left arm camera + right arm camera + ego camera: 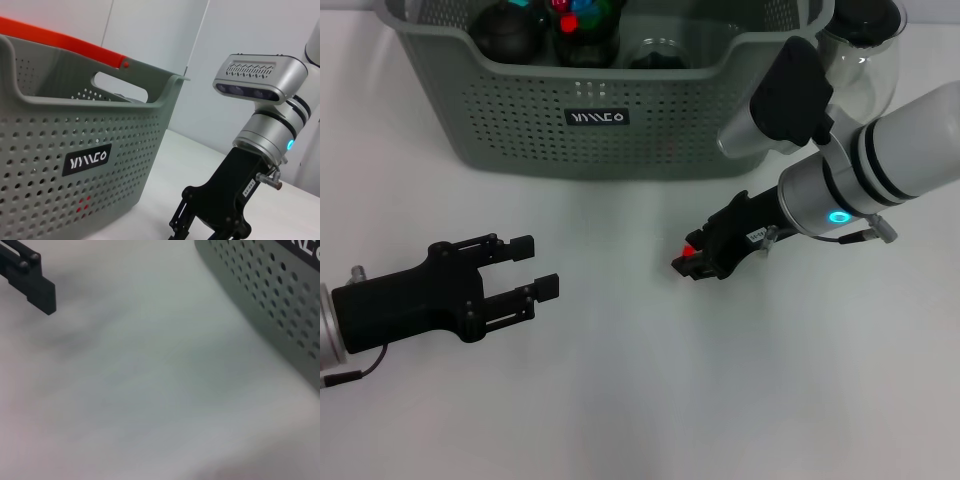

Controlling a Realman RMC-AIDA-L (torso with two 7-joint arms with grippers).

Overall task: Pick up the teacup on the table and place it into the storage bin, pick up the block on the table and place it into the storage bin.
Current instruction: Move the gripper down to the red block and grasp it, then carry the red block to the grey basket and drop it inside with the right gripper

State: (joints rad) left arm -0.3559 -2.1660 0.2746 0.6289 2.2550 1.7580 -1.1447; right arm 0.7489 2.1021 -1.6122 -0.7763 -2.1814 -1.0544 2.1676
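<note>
A small red block (691,249) shows between the black fingers of my right gripper (692,258), which is closing on it low over the table, in front of the storage bin (520,110) and right of its middle. The left wrist view shows this gripper (200,227) beside the bin wall (125,150), its tips cut off by the picture edge. My left gripper (542,266) rests open and empty at the left. No teacup stands on the table. Dark rounded things (505,30) lie in the bin; I cannot tell whether one is the teacup.
A clear glass carafe (865,55) with a black lid stands right of the bin, behind my right arm. The right wrist view shows bare white table (150,390), the bin wall (270,295) and one finger of the left gripper (37,282).
</note>
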